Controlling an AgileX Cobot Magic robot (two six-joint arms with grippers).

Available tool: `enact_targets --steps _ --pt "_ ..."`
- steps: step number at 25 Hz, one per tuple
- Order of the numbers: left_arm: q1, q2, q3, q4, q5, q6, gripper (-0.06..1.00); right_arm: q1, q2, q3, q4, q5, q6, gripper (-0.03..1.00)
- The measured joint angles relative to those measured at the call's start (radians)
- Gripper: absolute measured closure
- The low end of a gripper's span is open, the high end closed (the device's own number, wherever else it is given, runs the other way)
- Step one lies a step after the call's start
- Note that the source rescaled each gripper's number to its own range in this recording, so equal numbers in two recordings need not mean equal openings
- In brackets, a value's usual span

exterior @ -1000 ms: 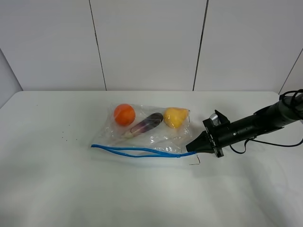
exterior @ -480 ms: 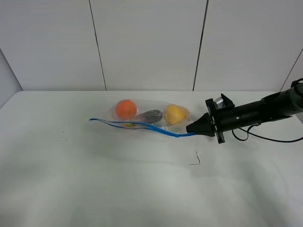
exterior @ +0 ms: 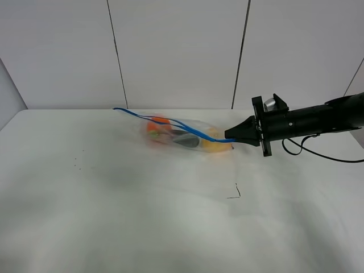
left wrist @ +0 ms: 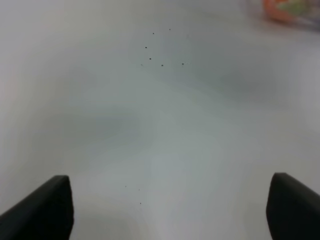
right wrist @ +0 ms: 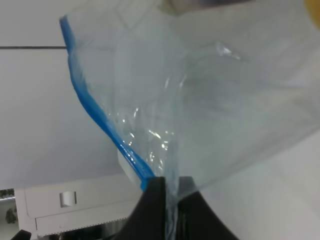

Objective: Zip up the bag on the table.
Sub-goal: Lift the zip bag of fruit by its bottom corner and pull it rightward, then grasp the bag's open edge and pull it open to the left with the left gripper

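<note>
The clear bag (exterior: 182, 135) hangs lifted over the back of the white table (exterior: 142, 216), its blue zipper strip (exterior: 165, 122) running up to the left. Orange, dark and yellow produce shows blurred inside. My right gripper (exterior: 229, 136) is shut on the bag's right corner at the end of the strip. In the right wrist view the crinkly bag (right wrist: 200, 90) and its blue zipper strip (right wrist: 95, 120) rise from my shut right gripper (right wrist: 167, 192). In the left wrist view only the two dark fingertips (left wrist: 47, 207) of my left gripper (left wrist: 167, 210) show, wide apart over bare table, with an orange blur of the bag (left wrist: 287, 10) far off.
A small black mark (exterior: 235, 192) lies on the table in front of the right gripper, and a few black specks (exterior: 77, 165) at the left. A black cable (exterior: 324, 154) trails from the right arm. White wall panels stand behind the table.
The right gripper has risen and drawn back with the bag's corner. The bag has come up off the table, and its zipper strip now slants high toward the back left.
</note>
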Motion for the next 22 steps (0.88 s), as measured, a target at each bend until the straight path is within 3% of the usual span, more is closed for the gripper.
enact_targets --steps 22 --pt "0.0 0.0 0.0 0.0 0.0 0.0 -0.06 0.047 -0.009 0.0 -0.004 -0.01 0.004 0.97"
